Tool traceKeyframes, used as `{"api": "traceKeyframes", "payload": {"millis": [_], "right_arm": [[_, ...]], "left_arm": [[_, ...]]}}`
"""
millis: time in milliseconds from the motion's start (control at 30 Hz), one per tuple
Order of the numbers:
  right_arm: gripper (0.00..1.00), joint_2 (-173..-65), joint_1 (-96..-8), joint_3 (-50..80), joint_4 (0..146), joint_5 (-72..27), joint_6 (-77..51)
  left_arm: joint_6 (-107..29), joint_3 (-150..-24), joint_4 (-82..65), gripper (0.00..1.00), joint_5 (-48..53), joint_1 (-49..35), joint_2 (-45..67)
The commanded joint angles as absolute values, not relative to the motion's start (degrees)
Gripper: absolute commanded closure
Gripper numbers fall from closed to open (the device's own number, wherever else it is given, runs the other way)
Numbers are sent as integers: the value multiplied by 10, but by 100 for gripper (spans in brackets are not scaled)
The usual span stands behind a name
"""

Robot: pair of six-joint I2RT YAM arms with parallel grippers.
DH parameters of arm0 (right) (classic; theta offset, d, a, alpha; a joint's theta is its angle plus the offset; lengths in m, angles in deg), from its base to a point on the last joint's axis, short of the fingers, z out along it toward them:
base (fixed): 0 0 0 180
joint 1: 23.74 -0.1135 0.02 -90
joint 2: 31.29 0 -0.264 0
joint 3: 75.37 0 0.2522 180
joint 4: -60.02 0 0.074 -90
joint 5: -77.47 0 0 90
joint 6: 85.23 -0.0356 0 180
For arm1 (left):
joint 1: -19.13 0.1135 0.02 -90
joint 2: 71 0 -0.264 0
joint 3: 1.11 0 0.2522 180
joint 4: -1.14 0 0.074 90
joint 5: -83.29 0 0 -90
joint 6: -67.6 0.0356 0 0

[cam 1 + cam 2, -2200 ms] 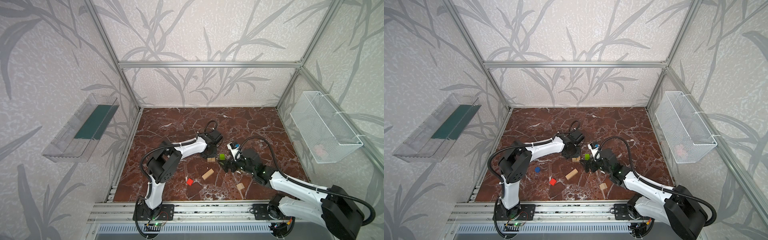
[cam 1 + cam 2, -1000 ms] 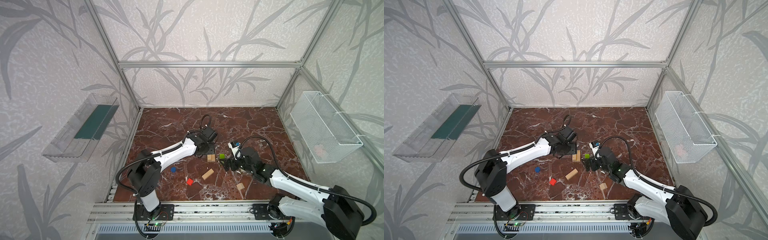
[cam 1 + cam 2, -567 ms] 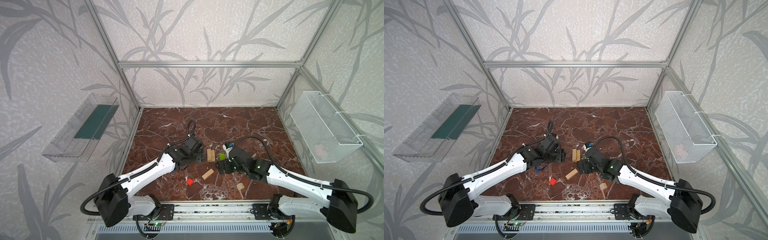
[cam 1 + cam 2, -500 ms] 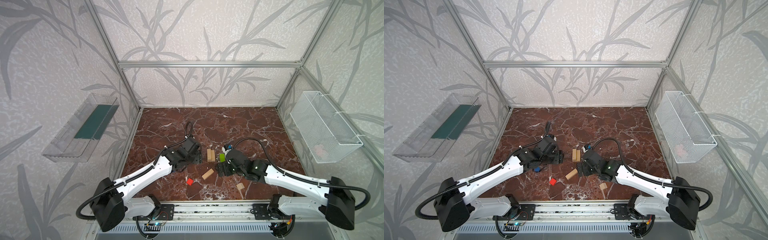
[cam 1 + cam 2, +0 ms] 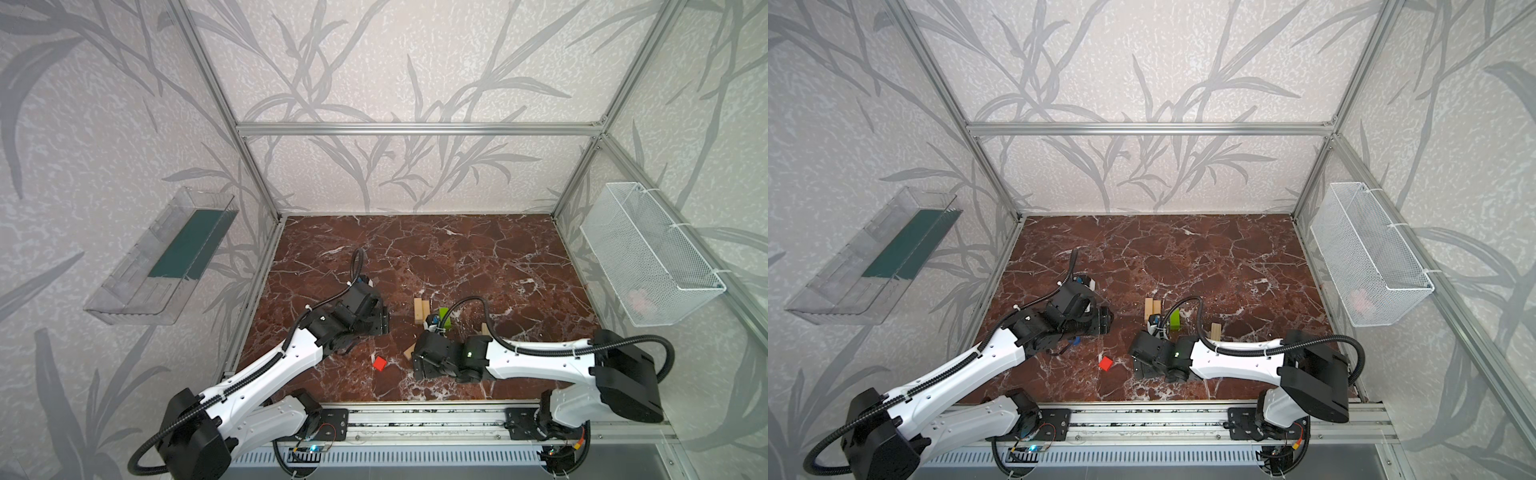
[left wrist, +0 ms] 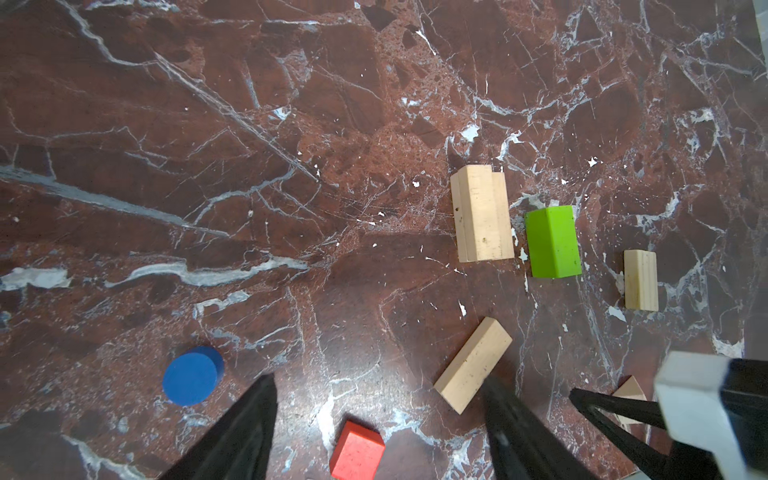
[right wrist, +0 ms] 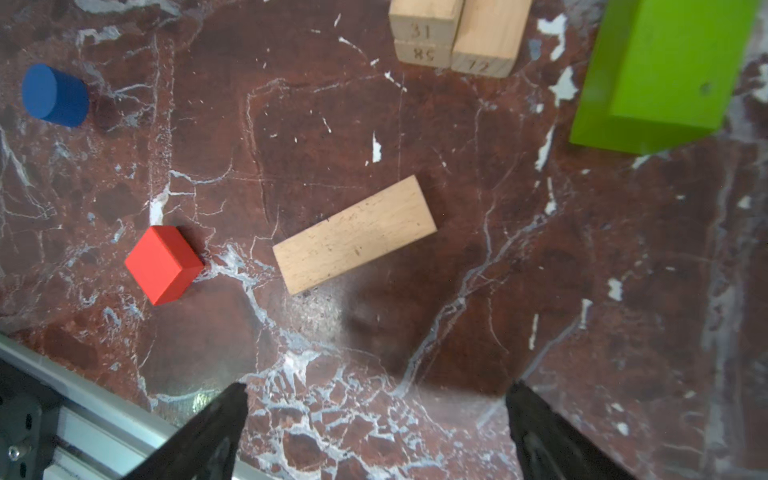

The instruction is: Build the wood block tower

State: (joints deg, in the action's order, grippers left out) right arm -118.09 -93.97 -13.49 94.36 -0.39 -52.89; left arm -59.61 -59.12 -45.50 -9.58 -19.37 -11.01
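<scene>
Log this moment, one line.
left jaws open, empty | right jaws open, empty, near loose bar | pale bars grouped | green block, red block, blue disc loose

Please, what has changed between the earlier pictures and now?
The left gripper drew back leftward from the stacked pale bars, open, leaving them there. The right gripper swung from the green bar toward the front, near the slanted bar. The red block, blue disc and green bar did not move.

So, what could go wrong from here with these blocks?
The loose wood bar lies askew by the open right gripper, so a grab might twist it. The stacked wood bars sit close beside the lime-green bar; a nudge could topple them. The left gripper hangs nearby, so the arms might bump.
</scene>
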Motion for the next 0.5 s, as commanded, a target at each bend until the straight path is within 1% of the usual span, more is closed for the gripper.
{"api": "traceKeyframes", "payload": {"millis": [0,67,200,467], "right_arm": [[7,-1201,-946,-123,900,22,-586],[9,-1221,-946,-122,875,22,-594],[11,-1255,-946,-99,877,38,-600],[16,-1288,-946,-80,869,76,-595]], "left_arm": [[-603,-577,-476,24,-105,-186,-136],[-608,-571,-481,23,-110,-183,-150],[-613,-567,-498,23,-120,-176,-174],[-618,-562,-511,23,-130,-167,-201]]}}
